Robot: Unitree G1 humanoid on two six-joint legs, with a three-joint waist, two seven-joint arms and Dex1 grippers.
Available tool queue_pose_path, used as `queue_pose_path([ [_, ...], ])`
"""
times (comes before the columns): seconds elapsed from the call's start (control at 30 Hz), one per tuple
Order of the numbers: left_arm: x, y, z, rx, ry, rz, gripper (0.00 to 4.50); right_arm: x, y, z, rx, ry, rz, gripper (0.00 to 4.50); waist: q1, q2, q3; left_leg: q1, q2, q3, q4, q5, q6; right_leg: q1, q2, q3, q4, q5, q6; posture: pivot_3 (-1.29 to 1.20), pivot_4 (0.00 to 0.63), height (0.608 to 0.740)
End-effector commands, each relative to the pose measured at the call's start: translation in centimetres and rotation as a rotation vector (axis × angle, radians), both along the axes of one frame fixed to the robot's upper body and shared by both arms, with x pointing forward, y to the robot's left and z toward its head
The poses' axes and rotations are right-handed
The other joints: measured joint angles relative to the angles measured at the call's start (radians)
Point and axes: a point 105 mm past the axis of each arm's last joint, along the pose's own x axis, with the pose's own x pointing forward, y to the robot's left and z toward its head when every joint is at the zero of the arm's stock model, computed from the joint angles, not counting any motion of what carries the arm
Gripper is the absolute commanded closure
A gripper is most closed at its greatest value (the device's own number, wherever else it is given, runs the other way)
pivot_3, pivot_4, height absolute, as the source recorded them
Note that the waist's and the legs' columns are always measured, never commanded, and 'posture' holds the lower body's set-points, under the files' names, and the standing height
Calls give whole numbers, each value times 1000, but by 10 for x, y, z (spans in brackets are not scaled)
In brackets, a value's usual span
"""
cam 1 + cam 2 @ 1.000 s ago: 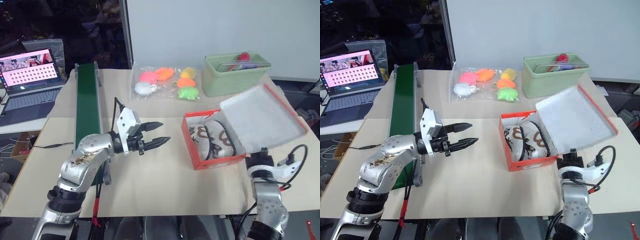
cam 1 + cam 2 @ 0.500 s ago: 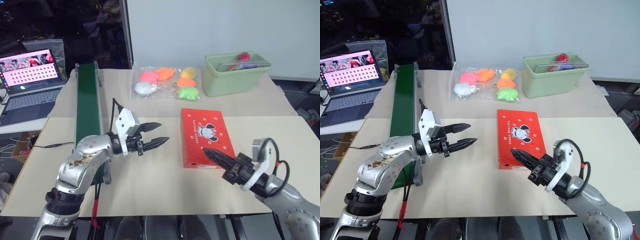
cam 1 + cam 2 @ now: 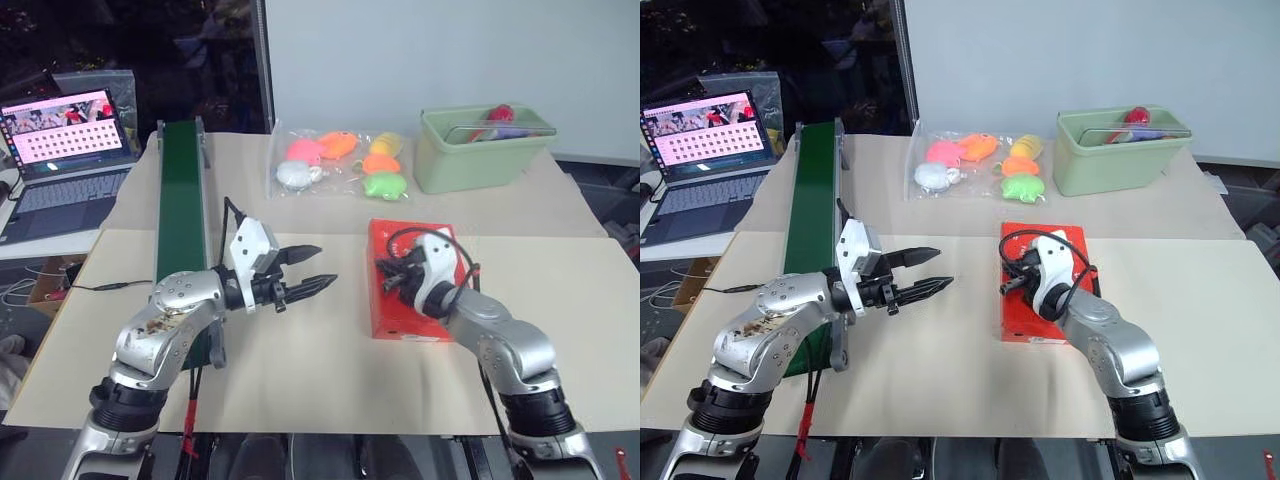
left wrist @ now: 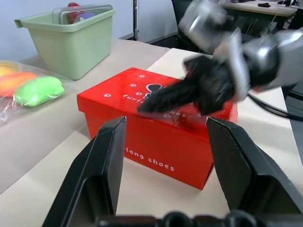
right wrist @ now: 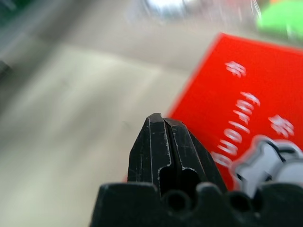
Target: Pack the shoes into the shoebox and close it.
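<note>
The orange-red shoebox (image 3: 392, 238) lies shut on the table, right of centre, its lid with the white animal logo facing up. The shoes are hidden inside it. My right gripper (image 3: 383, 281) is shut and empty. It hovers low over the lid's left part and points left; the right wrist view shows its closed fingertips (image 5: 163, 121) above the box's (image 5: 239, 92) edge. My left gripper (image 3: 326, 265) stands open and empty, held level, a short way left of the box. The left wrist view looks between its fingers (image 4: 108, 158) at the box (image 4: 156, 149) and the right gripper (image 4: 147, 106).
A green conveyor belt (image 3: 180, 200) runs along the table's left side, with a laptop (image 3: 65, 150) beyond it. At the back lie a clear bag of colourful soft toys (image 3: 335, 165) and a pale green bin (image 3: 480, 150).
The lid, open a second ago with the shoes showing, has come down shut. My right gripper swung from the box's right front corner leftward over the lid. The left gripper stayed still.
</note>
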Motion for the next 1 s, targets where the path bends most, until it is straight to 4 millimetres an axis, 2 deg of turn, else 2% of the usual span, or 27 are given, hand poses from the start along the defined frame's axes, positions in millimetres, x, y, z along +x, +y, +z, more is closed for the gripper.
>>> queue_pose_path([
  [0.03,-3,-1,16,-12,-61,-1,1638,-1,-2,-10,-40,18,13,4451,-3,0,0,0,0,0,0,0,0,0,0,0,0,0,0,0,150,729],
  [0.2,-3,4,17,-12,-68,24,1638,-4,1,-20,-35,56,23,4451,-9,0,0,2,0,-1,0,0,0,1,1,0,3,0,0,0,150,729],
  [0.27,-1,6,17,-16,-67,49,1638,-3,4,-18,-24,46,27,4451,-10,0,0,3,0,-1,0,0,0,2,1,0,3,0,0,0,150,729],
  [0.33,3,13,17,-37,-61,109,1638,1,6,2,59,-15,11,4451,-13,0,0,3,1,-1,0,0,0,2,1,0,3,0,0,0,150,729],
  [0.47,16,30,18,-57,-74,268,1638,8,-8,57,239,-157,-55,4451,-11,0,0,2,2,-2,0,0,0,0,3,0,4,1,-1,0,150,729],
  [0.53,24,43,25,-110,-80,399,1638,8,-29,95,376,-247,-102,4451,-10,0,0,2,2,-2,0,0,0,0,3,0,4,1,-1,0,150,729],
  [0.6,32,58,32,-165,-87,534,1638,6,-52,118,438,-303,-144,4451,-9,0,0,1,2,-2,1,0,0,0,2,0,3,1,-1,0,150,729],
  [0.63,34,63,34,-185,-88,574,1638,4,-58,122,447,-312,-154,4451,-6,0,0,1,2,-2,1,0,0,1,2,0,3,1,-1,0,150,729],
  [0.7,42,83,37,-237,-79,729,1638,2,-81,123,355,-328,-216,4451,-2,0,0,1,2,-3,0,0,0,1,2,-1,2,1,-1,0,150,729],
  [0.83,48,113,32,-263,-67,957,1638,2,-116,100,82,-309,-340,4451,0,0,0,0,2,-3,0,0,0,1,3,-2,1,1,-1,0,150,729],
  [1.0,46,129,19,-283,-13,1074,1638,6,-134,83,-50,-319,-420,4451,-14,0,0,1,1,-2,0,0,0,1,3,1,2,1,-1,0,150,729],
])
